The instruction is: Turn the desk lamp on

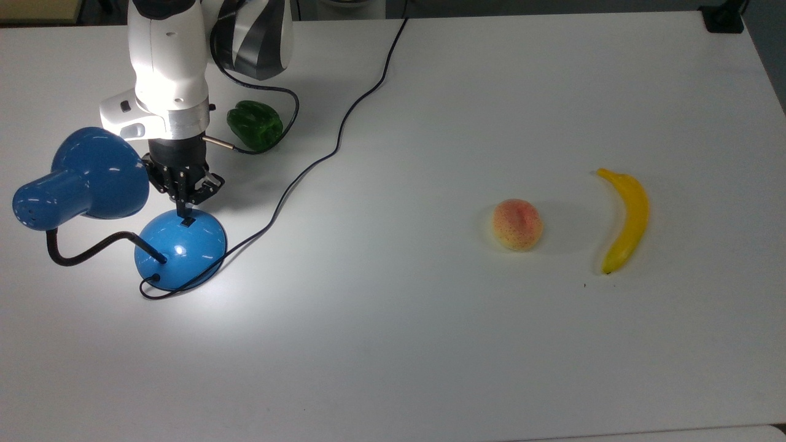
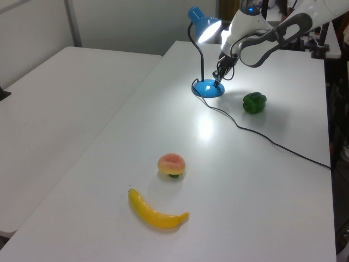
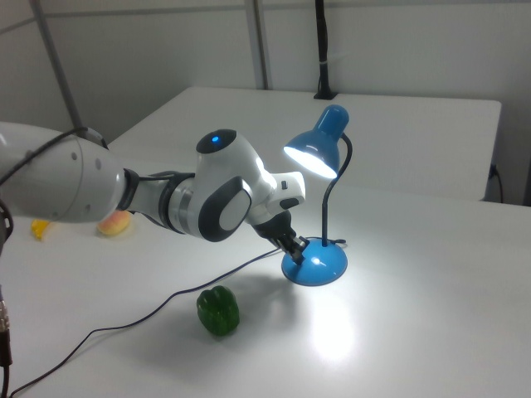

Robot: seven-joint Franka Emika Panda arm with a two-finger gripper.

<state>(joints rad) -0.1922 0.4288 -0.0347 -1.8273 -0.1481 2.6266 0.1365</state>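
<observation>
Lamp [image 1: 92, 184] stands lit at the top view's left end of the bench [image 1: 430, 344], its shade throwing a bright patch beside the blue base [image 1: 181, 248]. Fingers [image 1: 184, 209], closed on nothing, hang just above the small black switch [image 1: 187, 220]. Risk: any downward drift could press the switch again and cut the light; a sideways exit could snag the cord [image 1: 307, 166] or knock the pepper [image 1: 255, 126].

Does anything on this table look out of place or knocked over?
Nothing stands out. The desk lamp stands upright and lit, with the gripper just above its base. The green pepper, peach and banana lie intact on the table, and the black cord trails loosely across it.
</observation>
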